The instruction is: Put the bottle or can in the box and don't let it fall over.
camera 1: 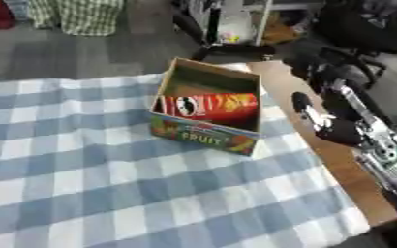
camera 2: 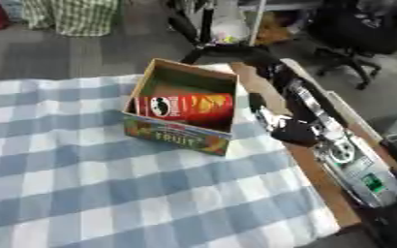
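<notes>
**Can lies on its side in the box, robot hand beside it**

Left of centre I see only the blue-checked cloth on the tabletop [camera 1: 83,193]. At centre sits the cardboard box [camera 1: 204,138] with its fruit print, and the red can [camera 1: 208,105] lies on its side across the box's front part, not upright. Just right of the box, my right robot hand [camera 1: 313,116] hangs apart from both, its fingers straight and holding nothing. My left robot hand shows in neither view.

The risk, as I judge it: the can is already tipped, so the task's condition looks unmet. Reaching back in could knock the box wall and slide the box across the cloth, or roll the can further.
</notes>
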Robot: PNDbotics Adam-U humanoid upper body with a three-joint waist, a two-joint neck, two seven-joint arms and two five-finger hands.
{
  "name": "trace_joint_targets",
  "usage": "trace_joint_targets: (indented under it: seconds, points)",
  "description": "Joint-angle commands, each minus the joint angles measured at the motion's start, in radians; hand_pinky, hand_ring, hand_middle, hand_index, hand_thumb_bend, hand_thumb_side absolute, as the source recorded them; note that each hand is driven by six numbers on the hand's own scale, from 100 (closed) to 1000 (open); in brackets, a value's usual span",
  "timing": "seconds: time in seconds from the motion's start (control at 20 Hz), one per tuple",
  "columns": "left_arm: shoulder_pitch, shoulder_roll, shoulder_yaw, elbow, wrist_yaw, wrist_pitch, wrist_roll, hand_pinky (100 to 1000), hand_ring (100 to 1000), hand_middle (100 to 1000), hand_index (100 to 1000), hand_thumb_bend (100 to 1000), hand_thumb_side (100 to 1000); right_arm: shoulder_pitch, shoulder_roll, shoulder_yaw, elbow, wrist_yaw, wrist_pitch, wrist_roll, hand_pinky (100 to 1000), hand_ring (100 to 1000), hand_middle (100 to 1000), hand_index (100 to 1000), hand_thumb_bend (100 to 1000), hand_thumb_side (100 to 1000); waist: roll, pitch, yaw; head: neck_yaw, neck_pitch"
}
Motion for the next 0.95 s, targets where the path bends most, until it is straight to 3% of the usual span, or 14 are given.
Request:
trace_joint_targets:
  seconds: [0.05, 0.35, 0.6, 0.75, 0.95]
  points:
    - [0.006, 0.029, 0.018, -0.007, -0.009, -0.002, 0.014, 836, 874, 714, 911, 434, 901, 0.003, 0.08, 0.023, -0.027, -0.032, -0.03, 0.065, 983, 1000, 854, 1000, 100, 470, -0.008, -0.027, -0.017, 0.056, 0.033]
    - [0.044, 0.037, 0.038, -0.001, -0.02, -0.004, 0.033, 837, 878, 715, 910, 434, 899, 0.021, 0.239, 0.097, -0.027, 0.01, -0.034, 0.178, 975, 1000, 832, 1000, 100, 470, -0.008, -0.054, -0.057, 0.183, 0.094]
    - [0.065, 0.037, 0.05, 0.001, -0.023, -0.004, 0.047, 837, 877, 714, 908, 433, 899, -0.005, 0.334, 0.152, -0.027, 0.092, 0.032, 0.232, 974, 1000, 815, 1000, 100, 470, -0.001, -0.07, -0.072, 0.292, 0.12]
    - [0.072, 0.033, 0.049, 0.006, -0.026, -0.001, 0.048, 837, 876, 714, 908, 428, 901, -0.026, 0.375, 0.176, -0.027, 0.121, 0.075, 0.247, 971, 1000, 809, 1000, 100, 470, -0.001, -0.076, -0.079, 0.323, 0.124]
    - [0.074, 0.031, 0.047, 0.008, -0.029, 0.0, 0.05, 836, 875, 712, 907, 425, 901, -0.032, 0.431, 0.212, -0.027, 0.15, 0.139, 0.273, 969, 1000, 807, 1000, 100, 470, -0.003, -0.077, -0.087, 0.334, 0.116]
